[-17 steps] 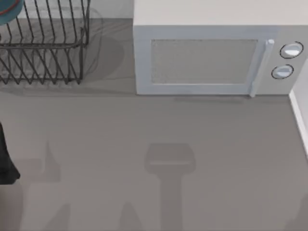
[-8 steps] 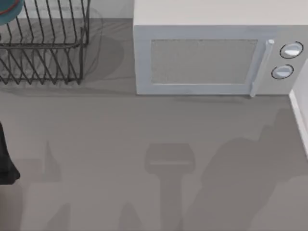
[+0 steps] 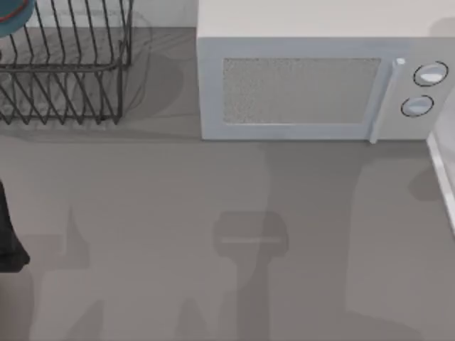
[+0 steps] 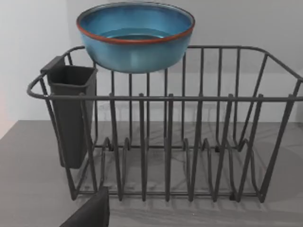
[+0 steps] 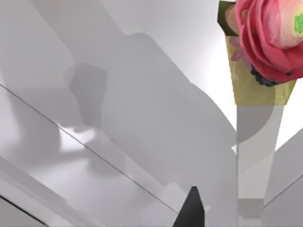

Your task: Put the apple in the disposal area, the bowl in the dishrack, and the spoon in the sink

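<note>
Bowl [image 3: 13, 15] peeks in at the top view's far left corner over the dishrack [image 3: 67, 67], beside a microwave [image 3: 320, 85]. From the left wrist, it perches on the rack's back rim rather than between the prongs, so a nudge could tip it out; I cannot tell either gripper's state. From the right wrist, a pink flower [image 5: 270, 35] stands close and risks a knock.

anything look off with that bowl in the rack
Yes. The bowl sits upright at the top of the dishrack, level with its upper wire and well above the prongs, not slotted between them. What holds it there is not visible.
</note>
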Action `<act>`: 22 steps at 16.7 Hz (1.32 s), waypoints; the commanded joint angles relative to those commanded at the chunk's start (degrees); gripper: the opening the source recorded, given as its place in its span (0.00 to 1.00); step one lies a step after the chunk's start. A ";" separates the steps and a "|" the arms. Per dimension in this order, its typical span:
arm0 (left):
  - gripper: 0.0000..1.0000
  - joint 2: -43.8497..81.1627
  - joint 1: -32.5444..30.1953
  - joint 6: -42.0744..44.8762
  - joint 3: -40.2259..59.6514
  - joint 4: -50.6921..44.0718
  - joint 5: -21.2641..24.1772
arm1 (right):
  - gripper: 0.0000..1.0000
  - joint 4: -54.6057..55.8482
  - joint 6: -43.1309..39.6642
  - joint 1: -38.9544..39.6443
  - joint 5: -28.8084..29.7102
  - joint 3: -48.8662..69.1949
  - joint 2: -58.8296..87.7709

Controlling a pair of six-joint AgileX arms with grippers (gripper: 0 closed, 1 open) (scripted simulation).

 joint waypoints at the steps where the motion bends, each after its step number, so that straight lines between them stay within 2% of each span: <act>1: 1.00 0.00 0.00 0.00 0.00 0.00 0.00 | 0.00 -1.13 1.06 1.19 0.06 4.33 2.82; 6: 1.00 0.00 0.00 0.00 0.00 0.00 0.00 | 0.00 -4.38 4.51 5.28 0.36 17.26 11.61; 13: 1.00 0.00 0.00 0.00 0.00 0.00 0.00 | 0.00 -4.35 4.87 5.36 0.30 18.01 12.19; 16: 1.00 0.00 0.00 0.00 0.00 0.00 0.00 | 0.00 -0.96 4.81 5.47 0.26 13.90 10.34; 22: 1.00 0.00 0.00 0.00 0.00 0.00 0.00 | 0.00 10.36 4.82 5.82 0.20 -4.54 5.14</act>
